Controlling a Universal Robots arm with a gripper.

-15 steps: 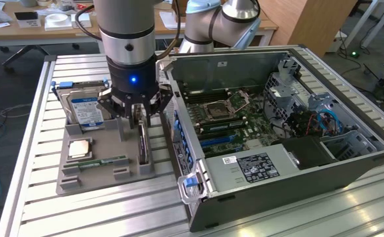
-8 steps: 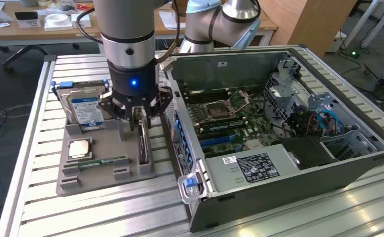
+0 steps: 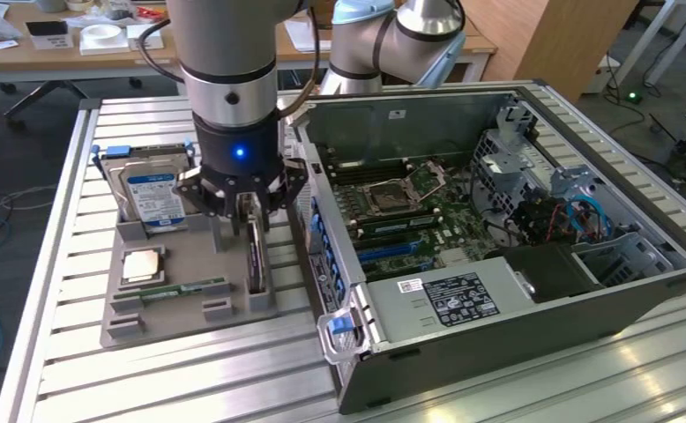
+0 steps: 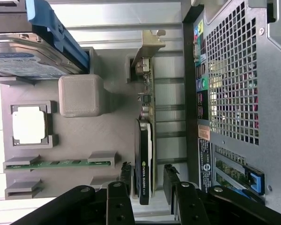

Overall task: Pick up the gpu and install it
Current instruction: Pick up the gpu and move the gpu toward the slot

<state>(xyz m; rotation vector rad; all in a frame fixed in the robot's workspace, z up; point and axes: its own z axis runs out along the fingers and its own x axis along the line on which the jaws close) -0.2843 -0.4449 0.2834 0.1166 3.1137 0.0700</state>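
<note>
The gpu (image 3: pixel 255 261) stands on its edge in a slot at the side of the grey holder (image 3: pixel 173 319) nearest the computer case. It is a thin dark card with a black shroud (image 4: pixel 144 161) and a silver end bracket (image 4: pixel 149 46). My gripper (image 3: pixel 249 222) hangs straight above it, open. In the wrist view my gripper (image 4: pixel 147 182) has one finger (image 4: pixel 126 180) on each side of the card's shroud end. A narrow gap shows between each finger and the card, so nothing is held.
The holder also carries a silver hard drive (image 3: pixel 155 196), a square processor (image 3: pixel 143 264) and a green memory stick (image 3: pixel 185 289). The open computer case (image 3: pixel 625 264) lies at the exterior view's right, its motherboard (image 3: pixel 396 207) exposed and its rear panel (image 4: pixel 234 93) close to the card.
</note>
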